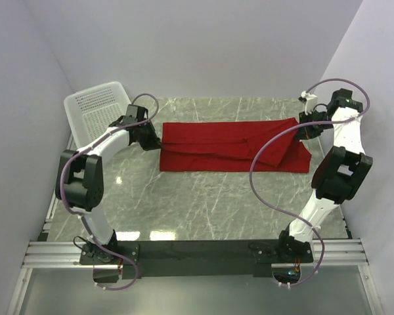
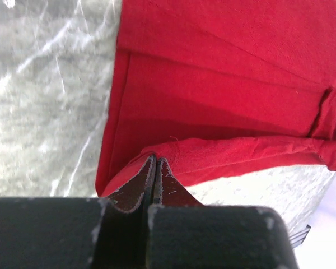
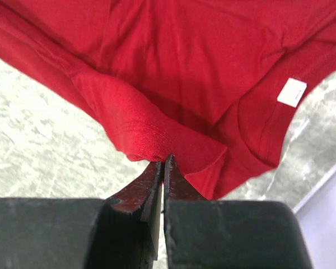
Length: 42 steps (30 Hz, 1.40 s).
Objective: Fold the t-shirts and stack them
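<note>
Between our two claws, the red t-shirt (image 1: 230,146) is lying as a long folded band on the marble table (image 1: 203,203). We are pinching one end in the left claw (image 2: 155,163), whose jaws are pressed together on a fold. We are nipping the collar end in the right claw (image 3: 166,161), and the white label (image 3: 292,92) is showing just beyond that claw's tips.

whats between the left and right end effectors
Only the folded red t-shirt, pinched by left end effector and right end effector; top view.
</note>
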{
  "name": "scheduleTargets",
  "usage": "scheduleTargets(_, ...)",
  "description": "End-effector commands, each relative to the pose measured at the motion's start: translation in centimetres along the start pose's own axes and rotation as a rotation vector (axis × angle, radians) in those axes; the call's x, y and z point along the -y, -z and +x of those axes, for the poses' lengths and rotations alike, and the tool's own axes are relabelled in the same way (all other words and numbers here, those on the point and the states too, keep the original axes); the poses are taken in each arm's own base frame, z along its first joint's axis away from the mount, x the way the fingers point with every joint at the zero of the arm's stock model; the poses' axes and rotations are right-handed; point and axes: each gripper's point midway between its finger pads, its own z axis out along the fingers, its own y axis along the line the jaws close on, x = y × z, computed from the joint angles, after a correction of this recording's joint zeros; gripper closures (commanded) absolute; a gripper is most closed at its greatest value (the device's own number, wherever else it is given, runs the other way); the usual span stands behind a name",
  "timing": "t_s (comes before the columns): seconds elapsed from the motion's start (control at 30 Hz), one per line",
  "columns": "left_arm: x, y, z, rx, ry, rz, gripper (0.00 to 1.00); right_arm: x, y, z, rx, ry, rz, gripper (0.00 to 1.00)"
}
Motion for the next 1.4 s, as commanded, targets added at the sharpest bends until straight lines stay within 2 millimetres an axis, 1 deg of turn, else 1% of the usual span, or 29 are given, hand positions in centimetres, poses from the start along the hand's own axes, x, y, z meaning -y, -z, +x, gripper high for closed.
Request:
scheduleTargets(0.0,-0.1,-0.6,-1.6,0.015,-0.03,-0.016,0.99,-0.2,-0.6,-2.4,0.042,-0.017,-0.008,1.0)
scheduleTargets(0.03,-0.5,-1.3,-1.5,0.003,-0.026,-0.026,0.99,-0.2,-0.9,-2.4,0.038,-0.023,-0.011,1.0)
scheduleTargets(0.07,-0.2,-1.4,-1.8,0.006,-0.029,-0.021,0.99,-0.2,-1.1,-2.4,0.038,-0.037,-0.011,1.0)
scheduleTargets(0.13,-0.4,-2.0,-1.9,-0.004,-0.028,-0.029,0.99,-0.1,-1.5,-2.7,0.042,-0.042,-0.007,1.0)
scheduleTargets(0.17,-0.1,-2.0,-2.3,0.004,-0.033,-0.025,0.99,0.0,-1.7,-2.7,0.039,-0.058,-0.008,1.0)
scheduleTargets(0.23,-0.3,-2.5,-2.6,-0.001,-0.03,-0.033,0.99,0.4,-2.0,-2.7,0.039,-0.067,0.007,1.0)
scheduleTargets(0.3,0.0,-2.5,-3.2,0.008,-0.034,-0.031,0.99,0.7,-2.2,-2.7,0.038,-0.082,0.016,1.0)
scheduleTargets(0.43,-0.6,-3.4,-3.4,-0.006,-0.033,-0.05,0.99,1.3,-2.6,-2.9,0.039,-0.102,0.035,1.0)
scheduleTargets(0.63,-1.1,-4.2,-3.4,-0.015,-0.035,-0.068,0.99,1.8,-3.3,-3.4,0.044,-0.132,0.056,1.0)
scheduleTargets(0.7,-1.2,-4.3,-3.6,-0.013,-0.033,-0.073,0.99,2.0,-3.5,-3.7,0.045,-0.143,0.068,1.0)
scheduleTargets(0.83,-1.7,-4.7,-3.6,-0.017,-0.034,-0.088,0.99,2.6,-3.3,-4.9,0.073,-0.17,0.093,1.0)
scheduleTargets(1.0,-2.1,-5.2,-3.4,-0.025,-0.031,-0.094,0.99,2.4,-3.8,-5.8,0.069,-0.173,0.084,1.0)
scheduleTargets(1.13,-1.9,-5.2,-3.7,-0.014,-0.032,-0.09,0.99,2.3,-4.2,-6.4,0.071,-0.177,0.094,1.0)
scheduleTargets(1.23,-1.8,-5.1,-4.0,-0.01,-0.036,-0.091,0.99,2.6,-4.7,-6.8,0.075,-0.186,0.12,1.0)
scheduleTargets(1.37,-2.0,-5.2,-4.2,-0.009,-0.036,-0.1,0.99,3.3,-4.6,-7.6,0.101,-0.2,0.157,1.0)
